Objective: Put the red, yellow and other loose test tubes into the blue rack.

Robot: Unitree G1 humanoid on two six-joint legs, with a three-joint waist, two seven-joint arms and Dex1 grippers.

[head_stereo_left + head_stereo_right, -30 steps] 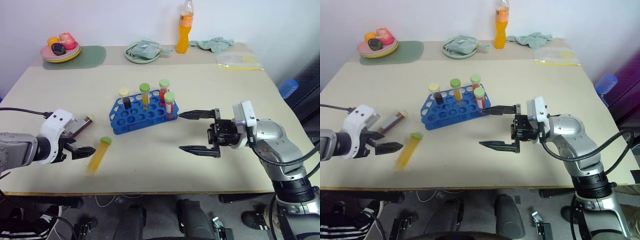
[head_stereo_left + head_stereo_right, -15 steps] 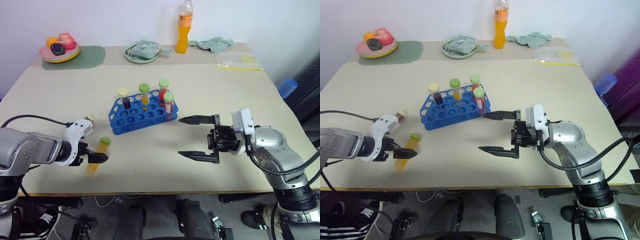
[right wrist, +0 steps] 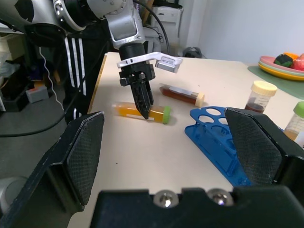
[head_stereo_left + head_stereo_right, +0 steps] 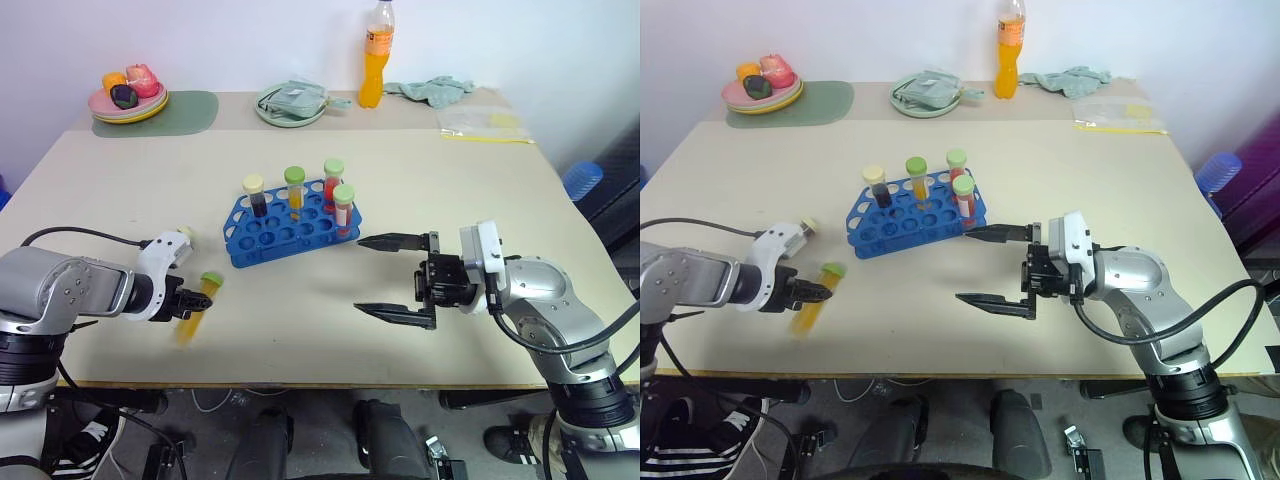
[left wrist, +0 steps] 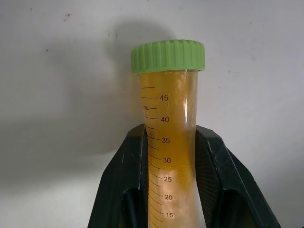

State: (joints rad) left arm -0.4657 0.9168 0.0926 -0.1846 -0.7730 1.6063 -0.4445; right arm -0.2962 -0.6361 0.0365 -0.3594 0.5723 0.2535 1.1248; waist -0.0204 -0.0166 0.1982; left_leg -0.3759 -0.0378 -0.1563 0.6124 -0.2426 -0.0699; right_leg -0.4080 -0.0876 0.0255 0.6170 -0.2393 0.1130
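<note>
The yellow test tube (image 4: 196, 308) with a green cap lies on the table near the front left edge. My left gripper (image 4: 200, 300) points down at it and is shut on its middle; the left wrist view shows both fingers (image 5: 135, 156) pressed against the tube (image 5: 168, 142). A dark brown tube with a cream cap (image 3: 180, 94) lies just beyond that hand. The blue rack (image 4: 290, 228) stands mid-table with several capped tubes upright in it. Right of the rack, my right gripper (image 4: 360, 275) hovers open and empty, pointing left.
Along the far edge stand an orange drink bottle (image 4: 374, 45), a green plate (image 4: 290, 104) with a cloth, a fruit plate (image 4: 128, 96) on a green mat, a crumpled cloth (image 4: 432, 88) and a plastic bag (image 4: 480, 122).
My left gripper came down over the yellow tube and went from open to shut on it. The right arm kept still. The camera view shifted slightly.
</note>
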